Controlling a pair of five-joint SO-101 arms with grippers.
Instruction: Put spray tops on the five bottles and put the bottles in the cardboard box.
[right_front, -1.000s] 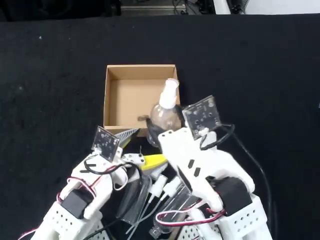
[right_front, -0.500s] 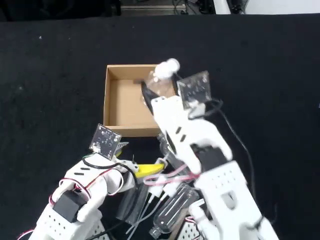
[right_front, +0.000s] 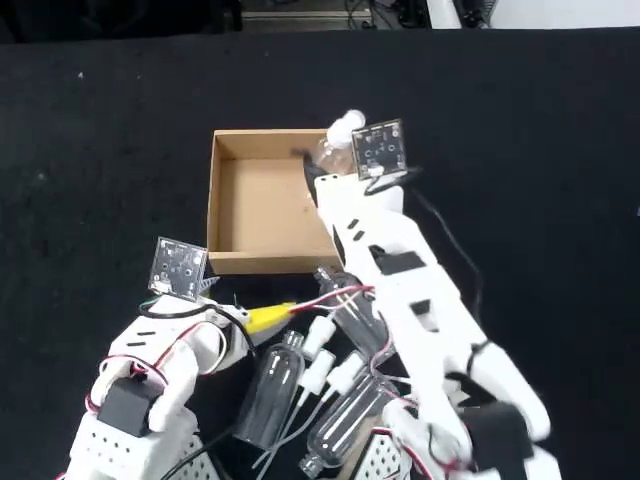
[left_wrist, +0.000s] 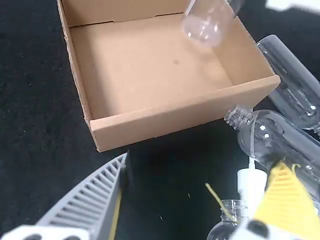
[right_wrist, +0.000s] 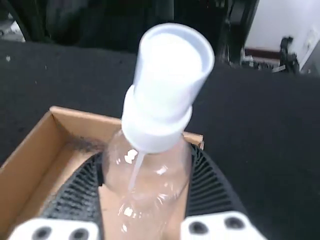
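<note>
No text, number or sign can be read — not on the cardboard box (right_front: 212, 200), the bottles (right_front: 270, 385) or the surface (right_front: 100, 120).

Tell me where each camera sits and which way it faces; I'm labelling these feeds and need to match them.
High view: fixed above the table, looking down on the cardboard box and loose bottles; the left arm and right arm show.
Left wrist view: on the left arm, facing the box and loose bottles; its open left hand shows.
Right wrist view: on the right arm, looking along the right hand at the bottle with a spray top it holds over the box.
All three share the box.
</note>
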